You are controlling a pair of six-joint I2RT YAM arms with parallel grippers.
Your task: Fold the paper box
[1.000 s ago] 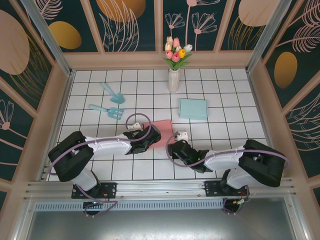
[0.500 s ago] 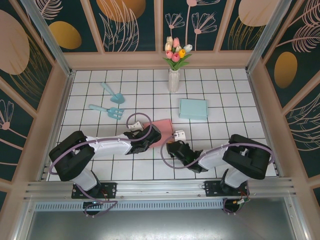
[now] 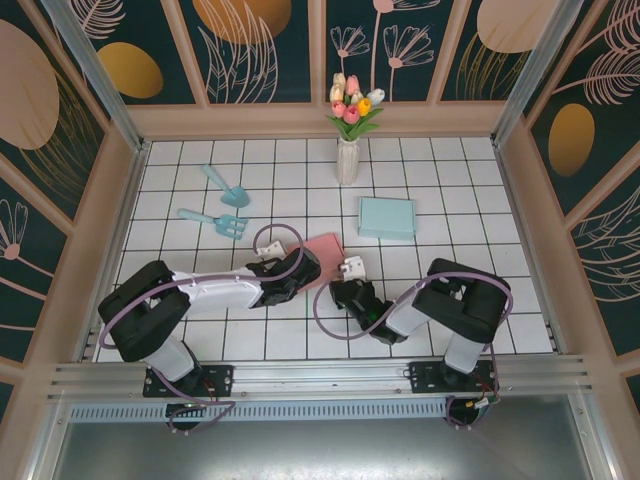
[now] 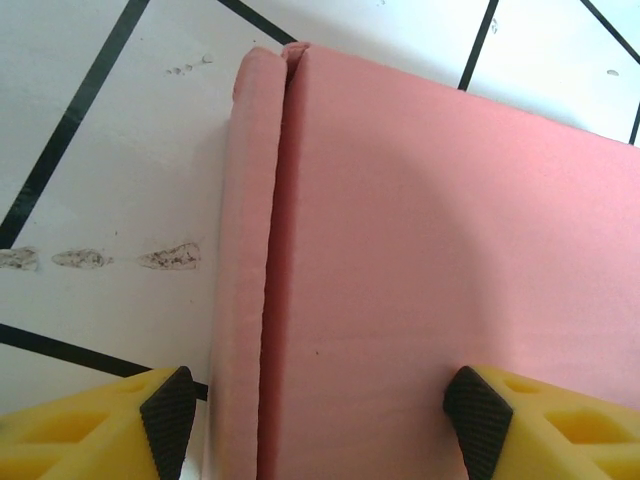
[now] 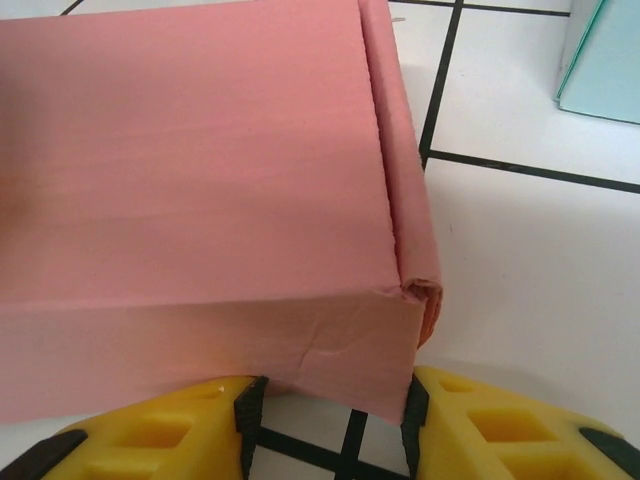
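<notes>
Containers. A vase stands well beyond both sets of fingers and holds artificial tulips. A light-blue box lies closed beyond the right fingers, so I cannot see its contents. The pink paper box is also closed.

Overhead view. I see the pink paper box lying flat on the tiled table, between the left gripper and the right gripper, each at one of its near corners. A trowel and a hand fork lie far beyond the left fingers.

Left wrist view. This view resolves a seam: a narrow side flap lies folded against the box's broad face. The left gripper stands wide open. One pad sits just outside the flap with a gap of table between. The other pad is over the broad face.

Right wrist view. The box's near wall is creased, with a crumpled flap end at its corner. The right gripper is partly open and clamps nothing. The box's lower corner sits just beyond its pads. I cannot tell whether they touch it. The corner of the light-blue box lies beyond the right-hand finger.
</notes>
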